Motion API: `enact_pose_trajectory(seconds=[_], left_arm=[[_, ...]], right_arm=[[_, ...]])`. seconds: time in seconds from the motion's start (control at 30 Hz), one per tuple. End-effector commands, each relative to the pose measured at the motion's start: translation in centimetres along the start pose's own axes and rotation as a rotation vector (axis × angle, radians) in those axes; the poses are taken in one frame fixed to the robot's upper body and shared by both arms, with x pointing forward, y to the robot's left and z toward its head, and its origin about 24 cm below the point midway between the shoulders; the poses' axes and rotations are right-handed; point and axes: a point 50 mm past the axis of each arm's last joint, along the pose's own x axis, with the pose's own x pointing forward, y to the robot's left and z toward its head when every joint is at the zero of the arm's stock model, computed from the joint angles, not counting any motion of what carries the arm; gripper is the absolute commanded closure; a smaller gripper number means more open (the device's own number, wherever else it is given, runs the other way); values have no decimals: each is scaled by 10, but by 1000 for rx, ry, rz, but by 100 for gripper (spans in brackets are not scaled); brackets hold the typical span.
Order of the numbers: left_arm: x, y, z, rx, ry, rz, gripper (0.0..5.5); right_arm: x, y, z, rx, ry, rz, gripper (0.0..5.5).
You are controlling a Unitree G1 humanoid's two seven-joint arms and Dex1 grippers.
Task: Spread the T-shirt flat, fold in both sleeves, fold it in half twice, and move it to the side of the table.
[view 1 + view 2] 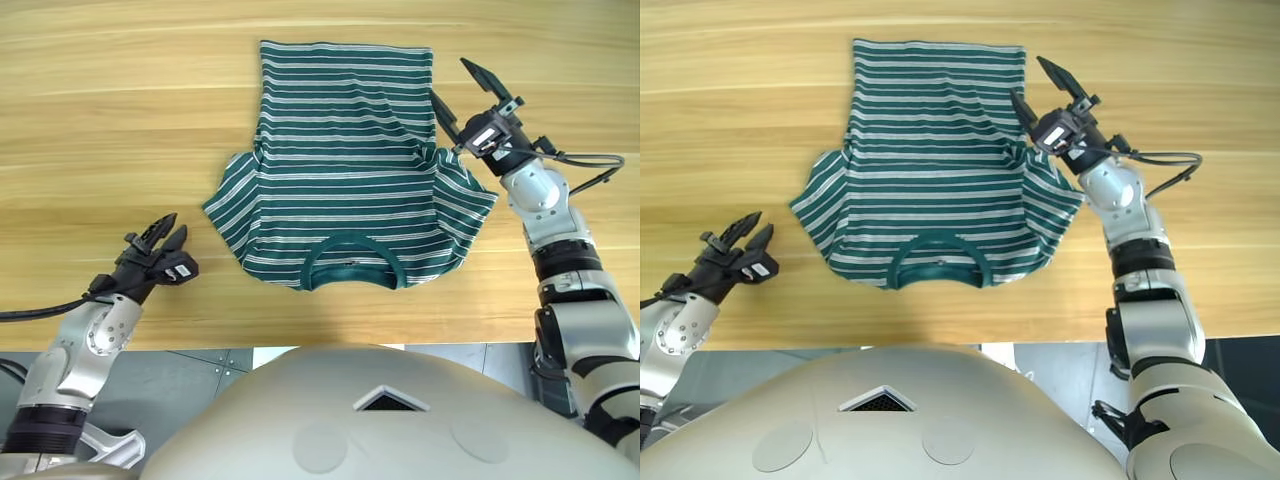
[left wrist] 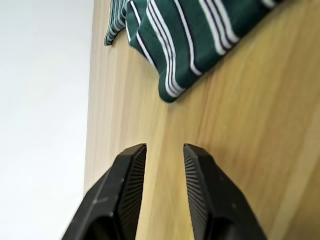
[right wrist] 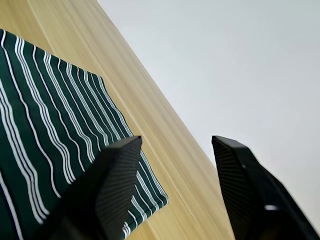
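Note:
A dark green T-shirt (image 1: 345, 170) with white stripes lies spread on the wooden table (image 1: 100, 120), collar toward me and hem at the far side. Both sleeves lie out at the sides. My right gripper (image 1: 461, 88) hovers open by the shirt's right edge, just above the right sleeve (image 1: 466, 195); the right wrist view shows its fingers (image 3: 107, 185) apart over the shirt's far hem corner (image 3: 150, 197). My left gripper (image 1: 168, 229) sits open near the table's front left, a short way from the left sleeve (image 1: 228, 195), whose tip (image 2: 167, 87) lies ahead of the empty fingers (image 2: 127, 185).
Bare wood stretches widely to the left of the shirt and across the far side. The table's front edge (image 1: 200, 345) runs just below the collar. A black cable (image 1: 580, 160) loops off the right wrist.

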Motion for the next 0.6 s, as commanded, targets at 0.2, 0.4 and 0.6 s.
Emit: enact_pose_trajectory(seconds=[0.2, 0.4, 0.6], left_arm=[[6, -35, 6, -41, -36, -162, 364], [1, -43, 1, -15, -32, -214, 338], [1, -43, 1, 30, -57, -242, 338]], right_arm=[[-5, -9, -1, -4, 8, -14, 289], [-8, -9, -1, -2, 14, -14, 289], [-8, -5, -1, 6, 11, -17, 289]])
